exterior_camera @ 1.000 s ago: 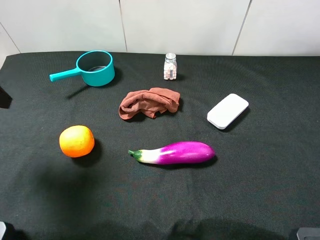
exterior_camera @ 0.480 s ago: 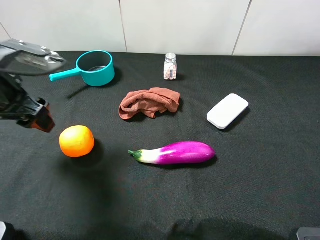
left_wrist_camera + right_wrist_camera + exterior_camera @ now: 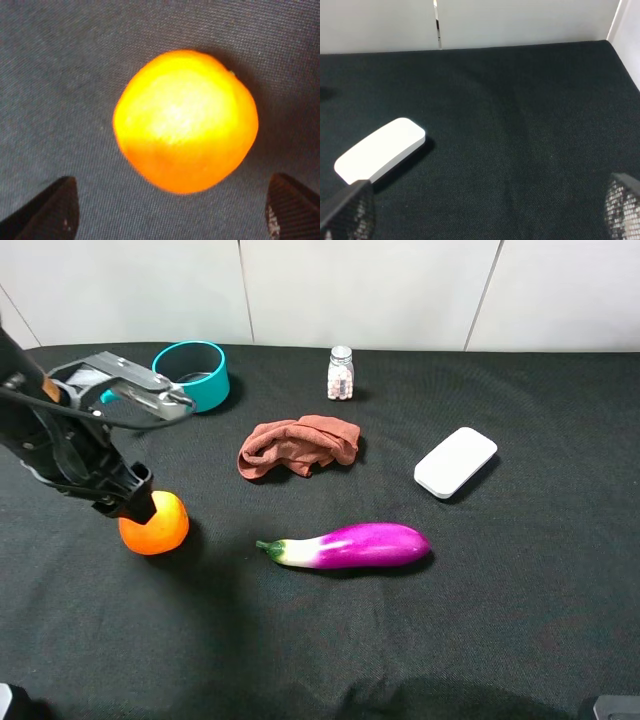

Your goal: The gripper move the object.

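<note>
Exterior high view gives me the black bench (image 3: 520, 620) filling nearly the whole frame below a white panelled wall (image 3: 350, 290). My left arm (image 3: 60, 440) comes in from the left edge, and its end effector (image 3: 135, 502) is low in the left middle of the frame. In the left wrist view its two dark fingertips (image 3: 50, 210) are set wide. The right end effector (image 3: 485, 215) shows only in the right wrist view, also spread wide above the bench and gripping nothing.

A purple eggplant (image 3: 350, 545) lies just below the centre of the frame, with its green stem pointing left. A crumpled brown cloth (image 3: 300, 445) sits above it, near the centre. A teal pot (image 3: 195, 375) stands in the upper left, its handle side hidden behind the left arm. A white flat case (image 3: 455, 461) lies right of centre, turned on a slant.

The orange (image 3: 158, 525) rests on the bench in the left middle, well apart from the eggplant. The left end effector is at its upper left side. In the left wrist view the fruit lies between the open fingertips, and both stand clear of its skin. I cannot tell from the high view whether anything touches it.

A small clear bottle (image 3: 341, 373) of pale beads stands upright at upper centre.
</note>
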`<state>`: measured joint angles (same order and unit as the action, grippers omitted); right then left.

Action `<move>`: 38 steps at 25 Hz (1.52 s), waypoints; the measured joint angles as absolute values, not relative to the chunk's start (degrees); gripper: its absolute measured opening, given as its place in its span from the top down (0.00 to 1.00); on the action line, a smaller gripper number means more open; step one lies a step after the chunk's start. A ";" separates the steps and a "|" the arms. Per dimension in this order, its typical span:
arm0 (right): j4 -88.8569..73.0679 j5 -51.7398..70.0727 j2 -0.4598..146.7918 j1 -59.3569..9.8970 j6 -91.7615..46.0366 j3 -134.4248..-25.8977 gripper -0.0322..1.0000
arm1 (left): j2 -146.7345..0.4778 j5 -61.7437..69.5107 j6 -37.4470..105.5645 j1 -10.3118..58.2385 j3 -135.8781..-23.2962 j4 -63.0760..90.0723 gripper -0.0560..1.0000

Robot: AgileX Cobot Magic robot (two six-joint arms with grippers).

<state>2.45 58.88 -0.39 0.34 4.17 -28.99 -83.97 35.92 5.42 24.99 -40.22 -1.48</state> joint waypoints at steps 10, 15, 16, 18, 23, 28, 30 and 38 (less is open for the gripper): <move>2.45 58.88 -0.39 0.34 4.17 -28.99 0.30 | -89.12 34.02 6.90 26.47 -40.26 -2.07 0.20; 2.45 58.88 -0.39 0.34 4.17 -28.99 0.30 | -89.39 33.51 8.92 26.47 -40.26 -3.97 0.20; 2.45 58.88 -0.39 0.34 4.17 -28.99 0.30 | -89.39 33.51 9.74 26.47 -40.26 -4.18 0.20; 2.45 58.88 -0.39 0.34 4.17 -28.99 0.30 | -89.41 33.28 12.00 26.47 -40.26 -4.37 0.20; 2.45 58.88 -0.39 0.34 4.17 -28.99 0.30 | -89.41 33.11 15.62 26.47 -40.26 -4.43 0.20; 2.45 58.88 -0.39 0.34 4.17 -28.99 0.30 | -89.52 32.75 17.17 26.47 -40.26 -4.43 0.20; 2.45 58.88 -0.39 0.34 4.17 -28.99 0.30 | -90.10 32.57 17.23 26.47 -40.26 -4.30 0.20; 2.45 58.88 -0.39 0.34 4.17 -28.99 0.30 | -92.11 32.68 20.17 28.88 -41.20 -4.17 0.20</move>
<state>2.45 58.88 -0.39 0.34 4.17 -28.99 -92.11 32.68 20.17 28.88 -41.20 -4.17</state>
